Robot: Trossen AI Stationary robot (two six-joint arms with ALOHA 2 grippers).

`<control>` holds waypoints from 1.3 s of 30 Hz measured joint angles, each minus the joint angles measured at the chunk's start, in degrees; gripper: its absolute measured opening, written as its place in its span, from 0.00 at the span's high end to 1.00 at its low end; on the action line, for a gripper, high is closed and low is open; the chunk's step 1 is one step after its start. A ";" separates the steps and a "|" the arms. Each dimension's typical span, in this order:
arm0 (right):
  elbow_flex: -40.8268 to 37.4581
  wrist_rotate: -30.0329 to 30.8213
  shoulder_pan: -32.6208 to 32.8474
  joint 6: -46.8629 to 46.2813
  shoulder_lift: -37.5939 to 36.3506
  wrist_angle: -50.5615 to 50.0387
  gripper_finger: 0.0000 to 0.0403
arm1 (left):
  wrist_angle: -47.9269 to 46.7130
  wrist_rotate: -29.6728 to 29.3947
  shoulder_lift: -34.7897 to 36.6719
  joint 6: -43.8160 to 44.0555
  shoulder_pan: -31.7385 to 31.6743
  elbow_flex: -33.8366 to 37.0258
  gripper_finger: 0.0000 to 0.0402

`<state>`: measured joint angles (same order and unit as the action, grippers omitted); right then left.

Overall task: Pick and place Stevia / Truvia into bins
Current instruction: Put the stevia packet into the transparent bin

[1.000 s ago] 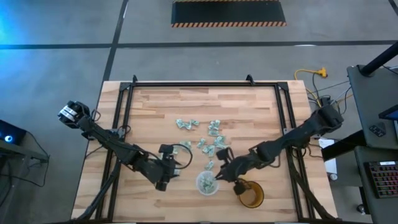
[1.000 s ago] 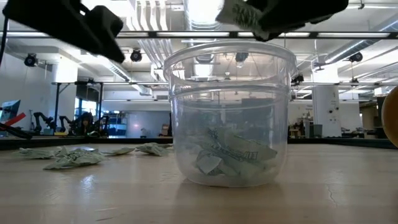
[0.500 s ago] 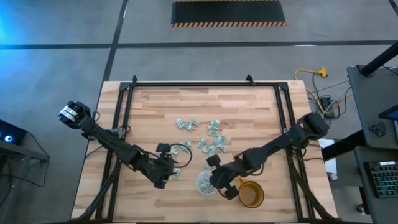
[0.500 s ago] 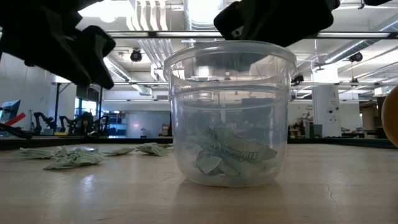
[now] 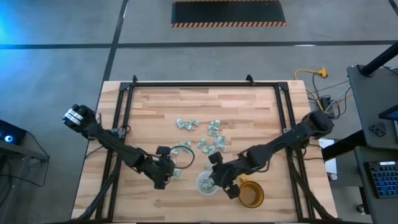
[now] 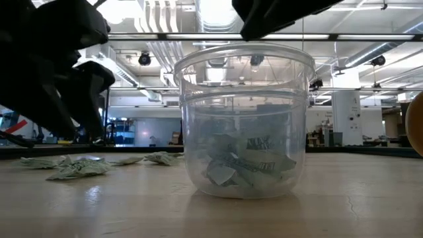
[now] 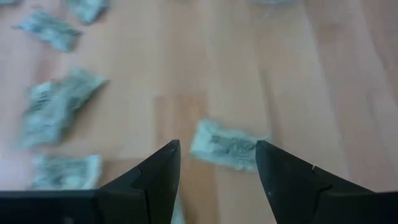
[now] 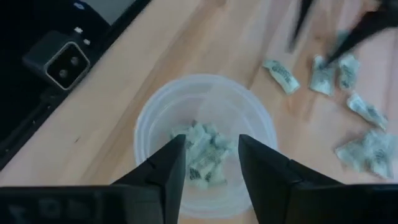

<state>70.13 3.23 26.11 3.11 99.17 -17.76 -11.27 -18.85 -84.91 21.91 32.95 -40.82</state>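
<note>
The clear plastic cup (image 5: pixel 206 184) stands near the table's front edge with several pale green sachets (image 8: pixel 202 152) lying on its bottom (image 6: pixel 243 165). My right gripper (image 8: pixel 211 146) hangs open just above the cup's mouth, nothing between its fingers (image 5: pixel 216 177). More sachets (image 5: pixel 208 140) lie loose on the wood behind the cup. My left gripper (image 7: pixel 217 155) is open, low over the table left of the cup (image 5: pixel 169 172). One flat sachet (image 7: pixel 227 146) lies just ahead of its fingertips, untouched.
An amber mug (image 5: pixel 251 194) stands right of the cup, close under my right arm. Black frame rails (image 5: pixel 124 112) run along the table's left, far and right sides. In the right wrist view a dark camera box (image 8: pixel 65 59) sits beyond the cup.
My right gripper has moved left over the cup's mouth and let go of its sachet, which now lies in the cup on top of the others. My left gripper has come down toward the table by the loose sachets left of the cup.
</note>
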 joint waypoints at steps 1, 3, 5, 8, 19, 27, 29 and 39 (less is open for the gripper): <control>-0.02 0.28 0.18 -0.15 -0.22 -0.18 0.65 | 0.58 0.88 -0.93 -0.09 0.00 -0.02 0.52; -0.05 1.24 0.71 -0.57 -0.43 -1.57 0.65 | 1.60 3.66 -2.85 -0.68 -0.24 -0.02 0.52; -0.17 1.50 1.11 -0.85 -0.45 -2.25 0.66 | 2.66 5.36 -4.45 -1.58 -0.37 -0.03 0.52; -0.17 1.71 1.68 -0.97 -0.80 -2.65 0.67 | 3.30 6.11 -6.01 -1.88 -0.82 -0.02 0.52; -0.15 2.98 2.43 -1.93 -1.30 -4.71 0.73 | 3.32 6.64 -5.72 -3.33 -1.73 -0.02 0.64; -0.15 11.50 2.50 -8.61 -2.45 -12.95 0.78 | 3.31 8.35 -5.72 -4.79 -2.25 -0.02 0.92; -0.15 13.37 2.69 -10.47 -3.27 -14.62 0.79 | 3.29 8.37 -5.72 -4.90 -2.35 -0.02 0.97; -0.15 28.01 4.42 -17.18 -5.38 -21.94 0.83 | 3.37 6.73 -4.93 -8.20 -2.58 -2.51 0.98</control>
<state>69.97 31.25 30.53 -14.07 93.78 -39.70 -7.90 -12.12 -89.84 13.72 30.37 -43.33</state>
